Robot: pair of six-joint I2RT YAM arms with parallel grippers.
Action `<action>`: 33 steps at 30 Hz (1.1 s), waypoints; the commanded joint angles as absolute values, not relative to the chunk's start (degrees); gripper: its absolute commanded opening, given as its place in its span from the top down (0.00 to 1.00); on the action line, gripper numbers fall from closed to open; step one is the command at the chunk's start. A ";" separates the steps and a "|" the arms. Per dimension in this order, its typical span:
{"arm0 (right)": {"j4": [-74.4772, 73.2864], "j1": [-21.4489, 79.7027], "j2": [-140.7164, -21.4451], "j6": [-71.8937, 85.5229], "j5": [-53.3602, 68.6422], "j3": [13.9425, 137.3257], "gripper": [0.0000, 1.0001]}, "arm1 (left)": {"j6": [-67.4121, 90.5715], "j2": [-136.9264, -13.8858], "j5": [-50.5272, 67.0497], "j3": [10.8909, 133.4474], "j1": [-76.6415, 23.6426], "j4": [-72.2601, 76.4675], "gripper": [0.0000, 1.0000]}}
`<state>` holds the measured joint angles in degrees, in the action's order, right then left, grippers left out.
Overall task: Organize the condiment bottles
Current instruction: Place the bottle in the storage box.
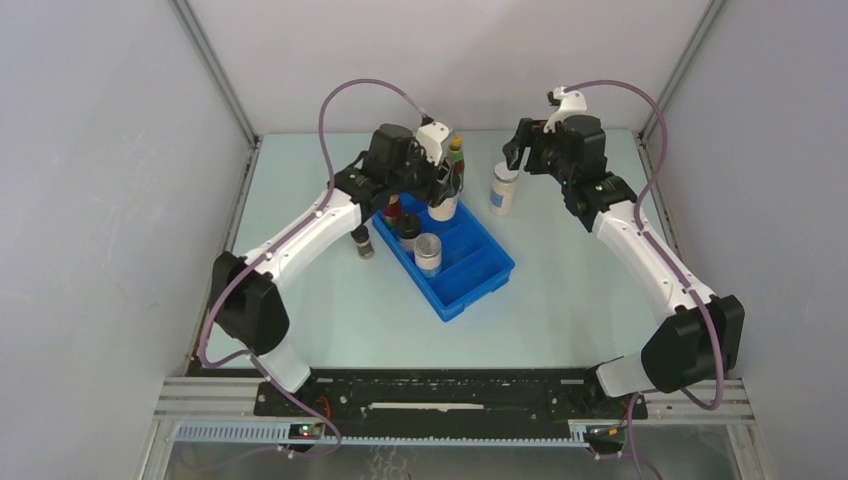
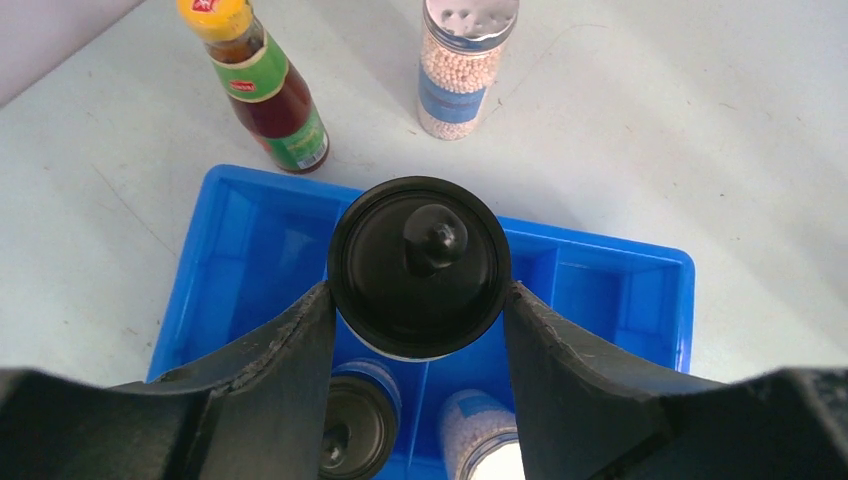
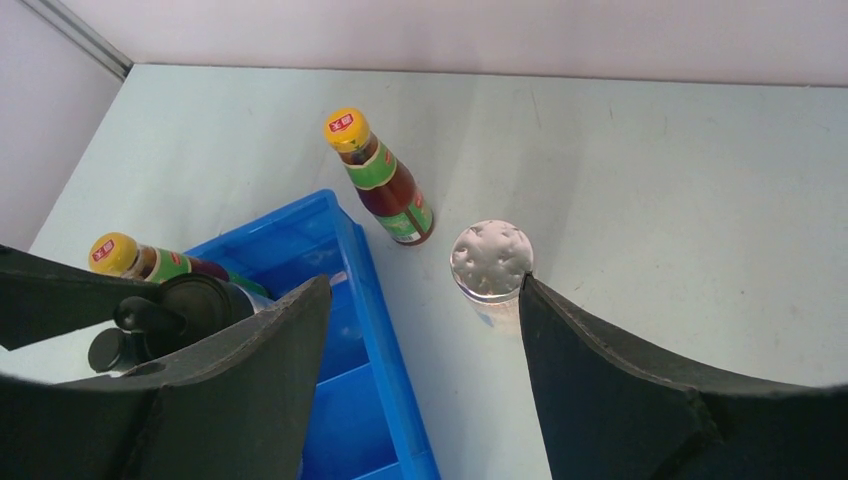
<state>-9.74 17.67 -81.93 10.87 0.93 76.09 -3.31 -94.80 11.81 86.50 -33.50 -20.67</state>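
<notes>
My left gripper (image 2: 418,290) is shut on a black-lidded jar (image 2: 420,250) and holds it over the far end of the blue tray (image 2: 610,290). The top view shows this gripper (image 1: 440,188) there too. Below it in the tray stand another black-lidded jar (image 2: 355,428) and a pale jar (image 2: 480,440). A dark-red bottle (image 2: 270,95) and a pale silver-capped jar (image 2: 463,65) stand on the table beyond the tray. My right gripper (image 3: 423,285) is open above that pale jar (image 3: 490,260), its right fingertip beside the cap. A second dark-red bottle (image 3: 150,262) shows at the tray's left.
A short dark jar (image 1: 362,243) stands on the table just left of the tray (image 1: 480,280). Grey walls close in the table at the back and sides. The two grippers are close together near the tray's far end.
</notes>
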 commanded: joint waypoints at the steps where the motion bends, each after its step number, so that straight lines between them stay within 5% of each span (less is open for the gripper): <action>1: -7.28 16.74 -79.63 11.78 0.39 75.48 0.22 | -1.76 -91.42 13.17 85.04 -34.18 -13.29 1.00; 33: -4.97 15.47 -81.54 12.11 1.98 75.43 0.23 | -0.39 -97.31 12.93 80.64 -34.26 -4.13 1.00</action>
<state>-7.66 15.81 -81.76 10.94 1.61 75.46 -1.21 -97.36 12.75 81.47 -33.76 -9.89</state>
